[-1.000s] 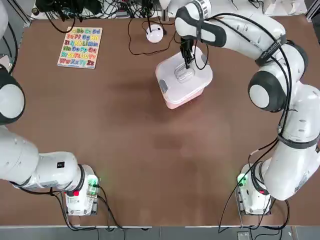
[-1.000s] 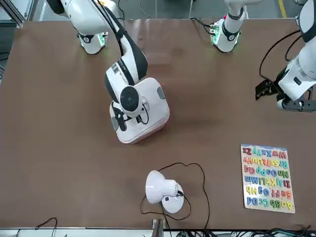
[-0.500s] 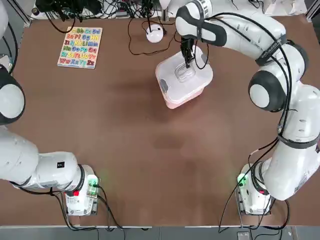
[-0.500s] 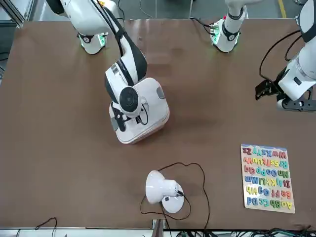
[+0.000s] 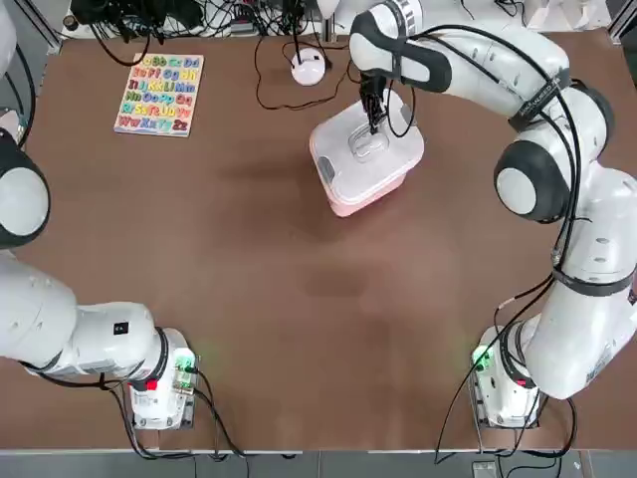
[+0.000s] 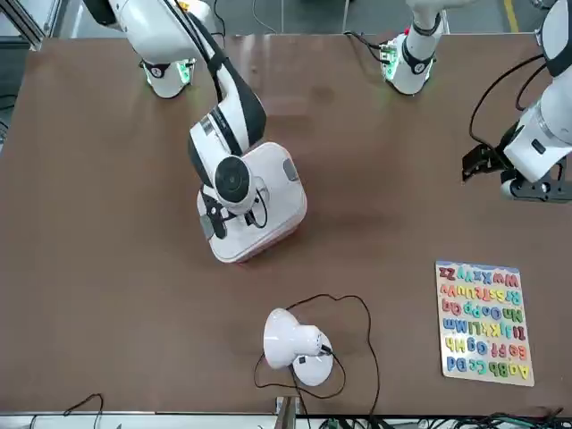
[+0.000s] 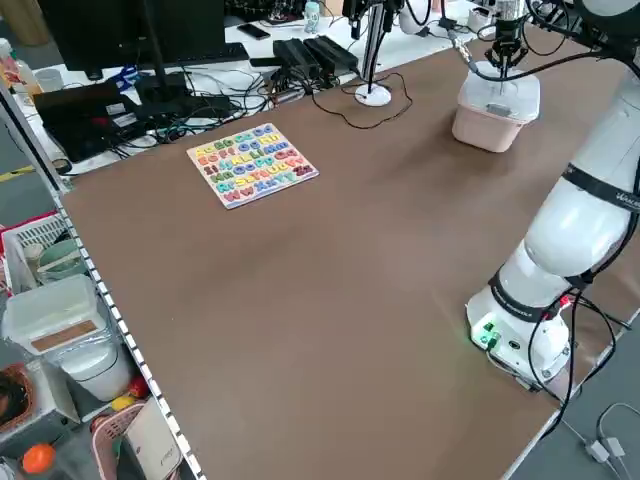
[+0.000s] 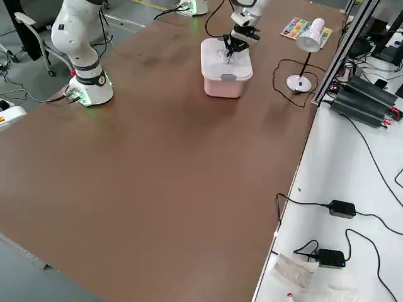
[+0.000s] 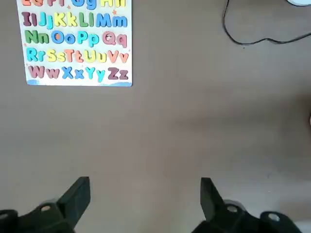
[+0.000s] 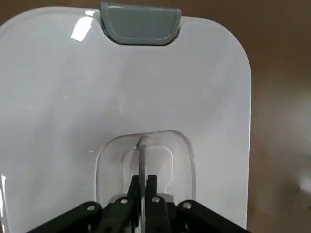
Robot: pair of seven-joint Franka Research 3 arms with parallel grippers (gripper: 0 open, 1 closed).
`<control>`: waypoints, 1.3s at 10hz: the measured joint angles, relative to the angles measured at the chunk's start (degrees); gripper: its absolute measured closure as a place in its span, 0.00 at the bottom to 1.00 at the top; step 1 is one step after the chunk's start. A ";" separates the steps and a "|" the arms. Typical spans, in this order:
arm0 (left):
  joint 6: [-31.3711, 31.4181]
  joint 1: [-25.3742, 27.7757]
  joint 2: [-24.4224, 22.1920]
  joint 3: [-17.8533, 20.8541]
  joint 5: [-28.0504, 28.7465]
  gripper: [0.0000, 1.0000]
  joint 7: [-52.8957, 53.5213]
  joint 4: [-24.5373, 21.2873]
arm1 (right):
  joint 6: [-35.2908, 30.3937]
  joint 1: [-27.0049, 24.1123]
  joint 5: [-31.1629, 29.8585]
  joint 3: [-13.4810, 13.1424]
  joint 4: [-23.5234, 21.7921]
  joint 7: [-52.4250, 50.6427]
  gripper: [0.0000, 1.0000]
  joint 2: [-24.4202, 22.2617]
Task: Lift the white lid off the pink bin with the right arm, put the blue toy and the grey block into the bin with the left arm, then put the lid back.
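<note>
The right hand (image 10: 142, 187) is down on the middle of the white lid (image 5: 366, 147). Its two fingers (image 10: 151, 190) are squeezed tight together on the thin, clear handle (image 10: 141, 156) that stands up between them. So the right hand is pinching the lid by its handle. The lid sits on top of the pink bin (image 5: 350, 202), right under the hand. One grey clip (image 10: 140, 23) shows at the lid's edge out past the fingers, and another grey clip (image 6: 290, 167) is on the side.

The right arm (image 5: 537, 149) bends a long way over the brown bench (image 5: 279, 299) to reach the bin.

The left hand (image 9: 145, 194) hangs high over bare bench, well apart from the bin. Its fingers (image 9: 77, 194) are spread wide with nothing between them. Out past them lies a board of colourful letters (image 9: 77, 41) and a black cable (image 9: 252, 34).

A small white lamp (image 6: 290, 344) with a cable stands on the bench, a little past the bin from the right hand.

I cannot see the blue toy or the grey block anywhere.
</note>
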 joint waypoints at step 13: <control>0.00 0.00 0.00 0.00 0.00 0.00 0.04 0.08 | 0.74 0.27 0.00 0.17 0.35 1.88 0.93 0.05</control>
